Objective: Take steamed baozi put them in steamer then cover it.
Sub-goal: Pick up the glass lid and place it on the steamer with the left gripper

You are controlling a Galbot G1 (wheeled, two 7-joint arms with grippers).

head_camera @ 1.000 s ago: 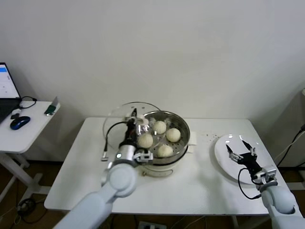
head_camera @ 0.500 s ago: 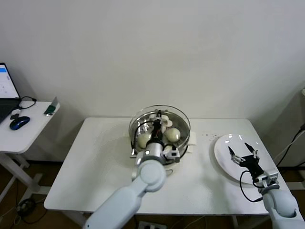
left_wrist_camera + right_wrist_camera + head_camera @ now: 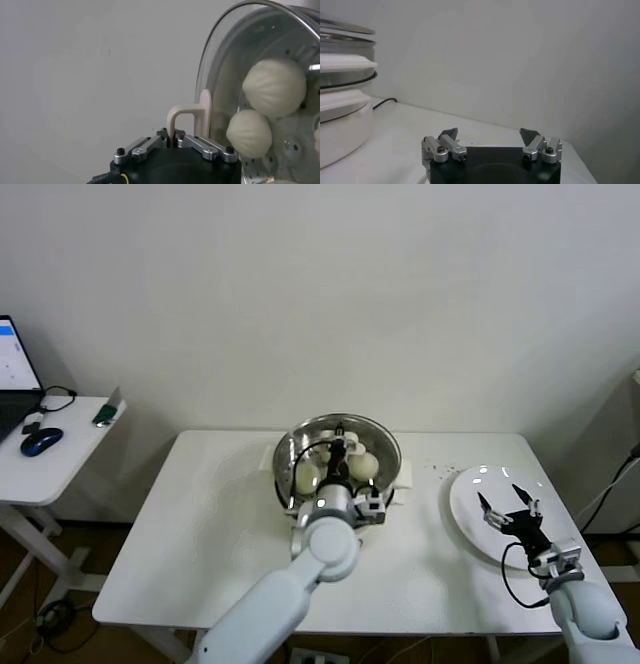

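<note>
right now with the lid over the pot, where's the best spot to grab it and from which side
By the cream handle at the centre of the glass cover, coming in level from the side. It is a narrow arch standing up from the glass, and the left gripper is shut across it this way.

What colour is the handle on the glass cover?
Cream; the handle shows best in the left wrist view, on the clear cover.

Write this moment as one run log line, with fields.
left gripper: shut on cover handle | cover: over steamer | baozi: inside | right gripper: open, over plate
</note>
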